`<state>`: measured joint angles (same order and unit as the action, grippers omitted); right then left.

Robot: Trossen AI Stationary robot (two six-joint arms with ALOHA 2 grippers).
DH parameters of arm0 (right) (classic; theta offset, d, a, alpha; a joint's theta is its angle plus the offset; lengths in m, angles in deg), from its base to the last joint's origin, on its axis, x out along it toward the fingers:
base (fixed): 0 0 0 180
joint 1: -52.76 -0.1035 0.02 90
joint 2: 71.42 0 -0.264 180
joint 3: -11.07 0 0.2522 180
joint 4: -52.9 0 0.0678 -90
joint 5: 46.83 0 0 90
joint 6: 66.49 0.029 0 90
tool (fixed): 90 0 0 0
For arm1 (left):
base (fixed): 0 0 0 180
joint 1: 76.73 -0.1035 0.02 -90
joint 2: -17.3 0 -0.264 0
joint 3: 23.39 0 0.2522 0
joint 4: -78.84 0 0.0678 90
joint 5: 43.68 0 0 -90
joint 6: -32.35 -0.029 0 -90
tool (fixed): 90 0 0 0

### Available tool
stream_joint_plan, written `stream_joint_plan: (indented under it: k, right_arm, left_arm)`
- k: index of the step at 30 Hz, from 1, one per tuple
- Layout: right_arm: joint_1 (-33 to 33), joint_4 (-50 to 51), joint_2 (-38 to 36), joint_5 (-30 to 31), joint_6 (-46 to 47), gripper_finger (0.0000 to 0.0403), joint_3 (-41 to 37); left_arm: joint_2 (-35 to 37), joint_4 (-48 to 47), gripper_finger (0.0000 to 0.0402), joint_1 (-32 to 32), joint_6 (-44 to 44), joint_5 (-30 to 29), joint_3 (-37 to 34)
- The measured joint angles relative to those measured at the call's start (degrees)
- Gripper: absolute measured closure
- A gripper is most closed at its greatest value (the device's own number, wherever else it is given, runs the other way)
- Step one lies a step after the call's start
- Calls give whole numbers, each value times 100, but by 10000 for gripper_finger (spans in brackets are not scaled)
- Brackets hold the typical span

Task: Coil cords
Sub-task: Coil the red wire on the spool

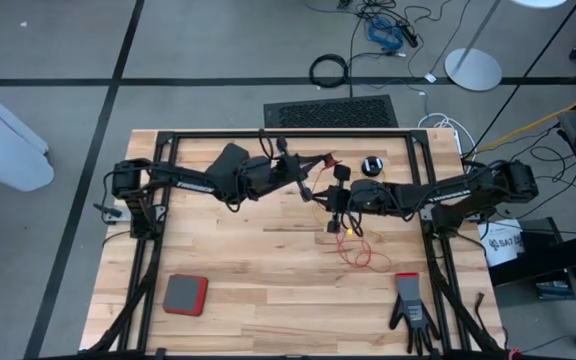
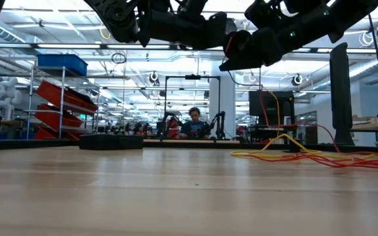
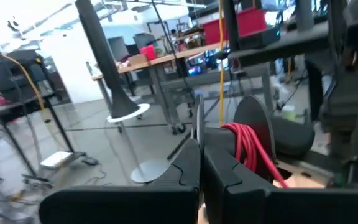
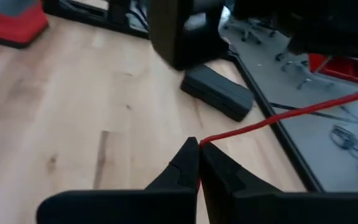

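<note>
Red pad (image 1: pixel 185 294): a flat red and grey square lying on the wooden table (image 1: pixel 258 290), near the front edge on the left side, well apart from both arms.

Left arm: reaches from the left frame post across the back of the table toward its middle, raised clear of the wood in the low view.

Left gripper (image 1: pixel 313 185): fingers pressed together, tip to tip, in its wrist view (image 3: pixel 199 163); a bunch of reddish-orange cord (image 3: pixel 250 146) sits just beside the closed fingers. Whether that cord is pinched between them cannot be told.

Cords (image 1: pixel 360 250): the yellow and the reddish-orange strands lie in loose tangled loops on the table right of centre, below the meeting point of the two grippers; strands rise from the heap up to the arms (image 2: pixel 287 147).

Right gripper (image 1: pixel 336 205): fingers together and clamped on the reddish-orange cord, which leaves the fingertips as a taut line in its wrist view (image 4: pixel 199 163); it hangs above the table's middle, close to the left gripper.

Reel (image 1: pixel 371 165): small, round, black with a pale centre, on the table at the back, just behind the right arm.

Black glove (image 1: pixel 412 308): flat on the wood near the front right corner, fingers pointing to the front edge.
</note>
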<state>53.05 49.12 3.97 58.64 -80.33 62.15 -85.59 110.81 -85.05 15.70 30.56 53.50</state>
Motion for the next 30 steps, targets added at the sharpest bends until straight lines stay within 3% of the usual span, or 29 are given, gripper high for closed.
stream_joint_plan:
  k: [10, 17, 22, 30]
  right_arm:
    - [-8, 457, 2, 639, -101, 403, -9]
    - [25, 929, -32, 1060, 39, 403, -4]
    - [173, 1486, -258, 992, 309, 403, -4]
    - [202, 1687, -817, 795, 600, 403, -9]
  left_arm:
    - [120, -428, 401, -255, 1209, 1022, 2]
    - [755, -1794, 401, -652, 1721, 2286, 0]
    - [1047, -2953, 401, -905, 1166, 2892, -2]
    - [1100, -4025, 401, -874, -347, 2572, -2]
